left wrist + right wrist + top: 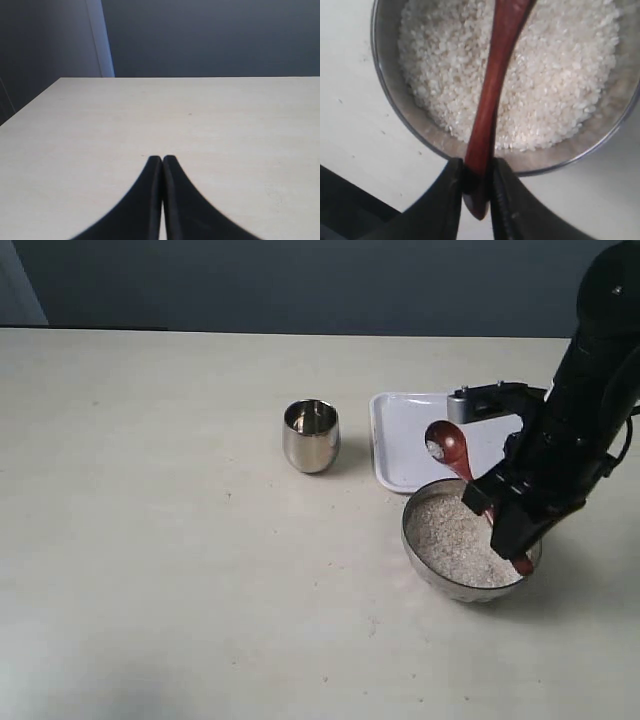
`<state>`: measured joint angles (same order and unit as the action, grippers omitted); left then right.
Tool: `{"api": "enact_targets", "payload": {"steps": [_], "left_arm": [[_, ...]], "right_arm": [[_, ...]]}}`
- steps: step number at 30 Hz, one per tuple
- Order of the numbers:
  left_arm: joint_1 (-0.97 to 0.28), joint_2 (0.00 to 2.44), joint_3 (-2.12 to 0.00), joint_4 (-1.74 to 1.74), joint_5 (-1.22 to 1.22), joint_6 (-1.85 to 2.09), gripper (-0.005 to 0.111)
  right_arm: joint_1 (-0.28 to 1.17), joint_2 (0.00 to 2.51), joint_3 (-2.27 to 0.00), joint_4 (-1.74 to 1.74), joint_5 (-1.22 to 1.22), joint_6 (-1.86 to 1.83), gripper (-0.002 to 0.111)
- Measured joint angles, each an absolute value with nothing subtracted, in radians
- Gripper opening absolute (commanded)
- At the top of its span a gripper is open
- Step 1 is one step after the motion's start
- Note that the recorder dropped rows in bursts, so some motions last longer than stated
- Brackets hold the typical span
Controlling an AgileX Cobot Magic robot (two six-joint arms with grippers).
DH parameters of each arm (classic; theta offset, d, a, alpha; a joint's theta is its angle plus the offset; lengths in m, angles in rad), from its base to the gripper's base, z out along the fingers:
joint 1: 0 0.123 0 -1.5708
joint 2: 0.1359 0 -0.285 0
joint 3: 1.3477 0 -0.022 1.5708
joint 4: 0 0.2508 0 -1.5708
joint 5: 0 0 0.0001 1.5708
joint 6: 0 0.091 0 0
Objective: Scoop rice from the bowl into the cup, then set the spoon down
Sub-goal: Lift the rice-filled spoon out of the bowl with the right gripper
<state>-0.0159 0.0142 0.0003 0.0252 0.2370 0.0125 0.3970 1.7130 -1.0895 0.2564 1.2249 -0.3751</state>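
Note:
The wide steel bowl (pixel 430 565) at the right holds white rice (pixel 455 535). My right gripper (pixel 505 525) is shut on the handle of the dark red wooden spoon (pixel 452 450), held above the bowl. The spoon's head is lifted over the bowl's far rim with a few grains in it. In the right wrist view the spoon (pixel 492 80) runs from the right gripper (pixel 479 170) out over the rice (pixel 555 75) in the bowl (pixel 395 107). The small steel cup (pixel 311 435) stands upright to the left of the bowl. My left gripper (pixel 162 159) is shut, empty, over bare table.
A white tray (pixel 400 445) lies flat behind the bowl, partly under the spoon and the right arm. The pale table (pixel 150 540) stretches left of the cup. A dark wall runs along the table's far edge.

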Motion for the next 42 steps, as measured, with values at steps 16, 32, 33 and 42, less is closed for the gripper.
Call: {"api": "enact_targets", "payload": {"steps": [16, 32, 33, 42], "left_arm": [[-0.016, 0.014, 0.0, 0.025, 0.237, 0.012, 0.001], [-0.016, 0.014, 0.0, 0.025, 0.237, 0.012, 0.001], [-0.016, 0.014, 0.0, 0.025, 0.237, 0.012, 0.001], [-0.016, 0.014, 0.0, 0.027, 0.237, 0.012, 0.001]], "right_arm": [[0.397, 1.854, -1.282, 0.325, 1.225, -0.342, -0.001], [0.397, 1.953, -1.388, 0.425, 1.225, -0.303, -0.001], [0.397, 1.955, -1.396, 0.432, 1.225, -0.3, -0.001], [0.423, 1.991, -1.45, 0.463, 1.225, -0.288, -0.001]]}}
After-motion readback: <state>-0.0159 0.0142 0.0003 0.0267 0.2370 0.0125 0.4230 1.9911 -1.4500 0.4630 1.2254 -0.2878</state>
